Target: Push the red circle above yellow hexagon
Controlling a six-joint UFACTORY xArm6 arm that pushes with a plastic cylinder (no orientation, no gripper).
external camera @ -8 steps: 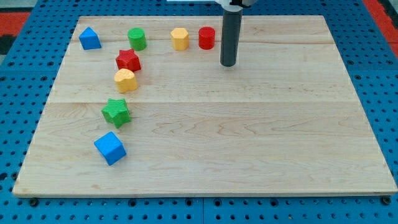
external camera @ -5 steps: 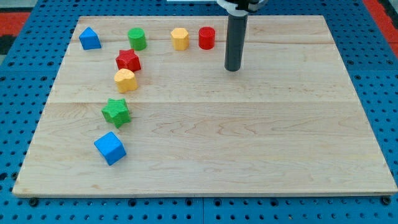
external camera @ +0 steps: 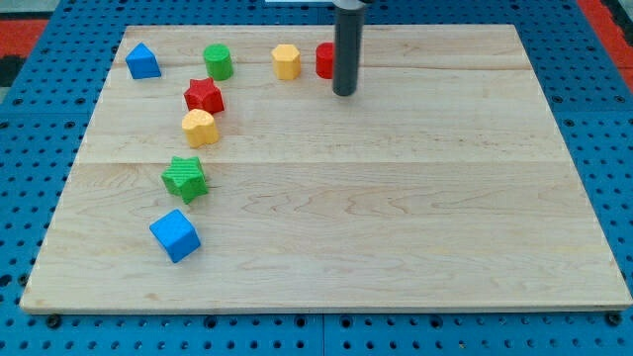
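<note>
The red circle (external camera: 324,60) stands near the view's top, partly hidden behind my rod. A yellow hexagon (external camera: 286,61) sits just to its left. A yellow heart (external camera: 199,128) lies lower at the left, under the red star (external camera: 204,96). My tip (external camera: 343,93) rests on the board just below and to the right of the red circle, close to it; I cannot tell if it touches.
A green circle (external camera: 218,61) and a blue block (external camera: 142,62) sit along the top left. A green star (external camera: 184,178) and a blue cube (external camera: 175,234) lie at the lower left of the wooden board (external camera: 396,198).
My tip moved right and down a little, then swung left and up to the red circle's lower right side. No block has visibly moved.
</note>
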